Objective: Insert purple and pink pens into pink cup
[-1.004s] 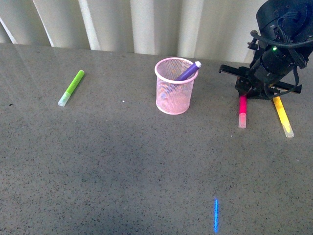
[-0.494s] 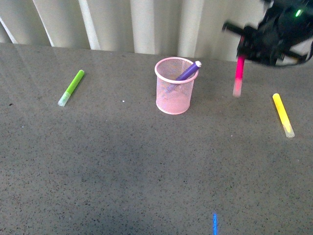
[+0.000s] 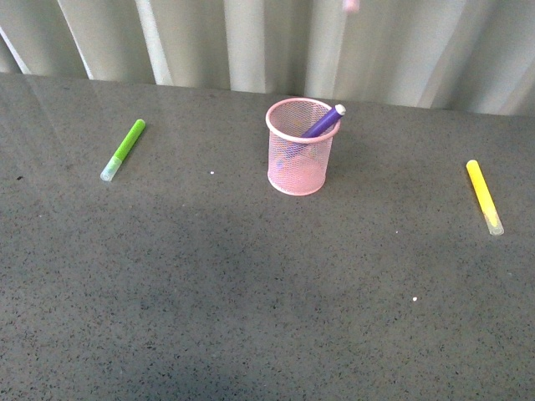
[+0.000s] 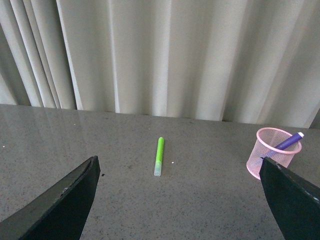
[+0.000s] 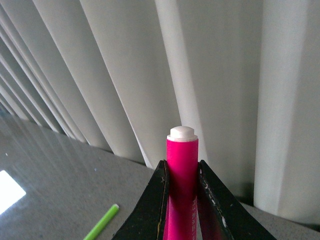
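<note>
The pink cup (image 3: 297, 149) stands upright at the middle back of the table, with the purple pen (image 3: 323, 123) leaning inside it. My right gripper (image 5: 182, 167) is shut on the pink pen (image 5: 182, 175), which stands upright between its fingers, white end up. In the front view only a pale pink tip (image 3: 351, 5) shows at the top edge, above and right of the cup. My left gripper (image 4: 177, 200) is open and empty, high over the table. Its view shows the cup (image 4: 277, 159) and the purple pen (image 4: 289, 142) to one side.
A lime-green marker (image 3: 124, 149) lies at the back left, also in the left wrist view (image 4: 159, 156) and the right wrist view (image 5: 101, 223). A yellow marker (image 3: 483, 196) lies at the right. Pale curtains hang behind the table.
My right gripper has lifted the pink pen off the table beside the yellow marker, gone up and to the left, and almost left the front view.
</note>
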